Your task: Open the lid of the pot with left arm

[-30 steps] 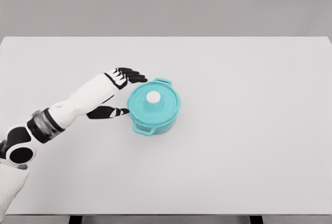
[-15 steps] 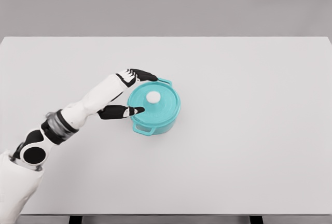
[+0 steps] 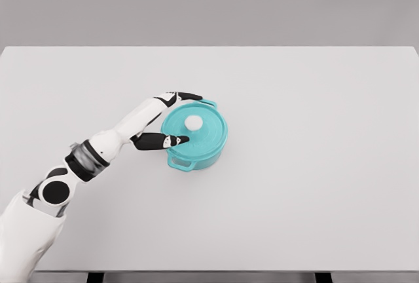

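I see the left hand [image 3: 171,118] spread wide at the pot's left rim, holding nothing: fingers [image 3: 188,96] over the far rim, thumb [image 3: 169,141] reaching over the lid [image 3: 194,132] edge. Contact: can't tell. Count: 1 teal pot [image 3: 196,155], 1 lid w/ white knob [image 3: 194,122], lid seated, approx. center-left on tabletop [image 3: 314,165].

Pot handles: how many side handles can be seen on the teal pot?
2. One handle is at the far rim of the pot, by the left hand; the other handle is at the near rim, toward the camera. The lid's white knob is not counted.
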You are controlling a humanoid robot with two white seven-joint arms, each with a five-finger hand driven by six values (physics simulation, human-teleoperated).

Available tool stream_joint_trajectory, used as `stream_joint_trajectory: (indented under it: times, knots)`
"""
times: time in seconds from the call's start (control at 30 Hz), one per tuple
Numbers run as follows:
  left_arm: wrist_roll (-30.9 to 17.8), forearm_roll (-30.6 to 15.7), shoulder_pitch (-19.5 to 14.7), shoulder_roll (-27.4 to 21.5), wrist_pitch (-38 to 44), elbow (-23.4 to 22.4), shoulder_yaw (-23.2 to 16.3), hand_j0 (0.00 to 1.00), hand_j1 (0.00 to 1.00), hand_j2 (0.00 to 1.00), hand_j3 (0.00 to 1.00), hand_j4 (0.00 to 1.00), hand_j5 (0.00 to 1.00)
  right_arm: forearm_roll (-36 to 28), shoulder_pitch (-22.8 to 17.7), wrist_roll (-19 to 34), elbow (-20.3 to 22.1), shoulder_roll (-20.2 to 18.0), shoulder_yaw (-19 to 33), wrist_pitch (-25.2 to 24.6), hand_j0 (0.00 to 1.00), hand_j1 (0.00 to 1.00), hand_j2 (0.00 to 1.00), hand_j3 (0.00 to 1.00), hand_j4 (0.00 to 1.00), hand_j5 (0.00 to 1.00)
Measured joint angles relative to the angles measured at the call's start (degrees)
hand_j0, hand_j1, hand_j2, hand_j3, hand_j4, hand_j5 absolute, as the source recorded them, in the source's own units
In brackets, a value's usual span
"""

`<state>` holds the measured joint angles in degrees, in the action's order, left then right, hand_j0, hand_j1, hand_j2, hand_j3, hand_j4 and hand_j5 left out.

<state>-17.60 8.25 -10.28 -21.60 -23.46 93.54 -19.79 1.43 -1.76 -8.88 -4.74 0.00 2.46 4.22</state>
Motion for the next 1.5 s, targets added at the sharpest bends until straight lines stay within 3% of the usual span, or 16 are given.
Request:
stream_joint_trajectory:
  times: [0.13, 0.33, 0.77, 1.5]
  knots:
    - [0.0, -0.1, 0.3, 0.2, 0.2, -0.1, -0.1, 0.76, 0.76, 0.76, 0.76, 0.76, 0.76, 0.0, 0.0, 0.0, 0.0, 0.0, 0.0, 0.0, 1.00, 1.00, 1.00, 1.00, 1.00, 1.00]
    - [0.1, -2.4, 0.1, 0.3, 0.9, -0.3, -0.2, 0.76, 0.76, 0.76, 0.76, 0.76, 0.76, 0.0, 0.0, 0.0, 0.0, 0.0, 0.0, 0.0, 1.00, 1.00, 1.00, 1.00, 1.00, 1.00]
    - [0.1, -10.3, -0.1, 0.1, 5.2, -0.8, -2.0, 0.72, 0.72, 0.72, 0.72, 0.72, 0.72, 0.0, 0.0, 0.0, 0.0, 0.0, 0.0, 0.0, 1.00, 1.00, 1.00, 1.00, 1.00, 1.00]
    - [0.1, -11.0, 0.4, 1.5, 5.6, -3.0, -2.9, 0.71, 0.71, 0.71, 0.71, 0.71, 0.71, 0.0, 0.0, 0.0, 0.0, 0.0, 0.0, 0.0, 1.00, 1.00, 1.00, 1.00, 1.00, 1.00]
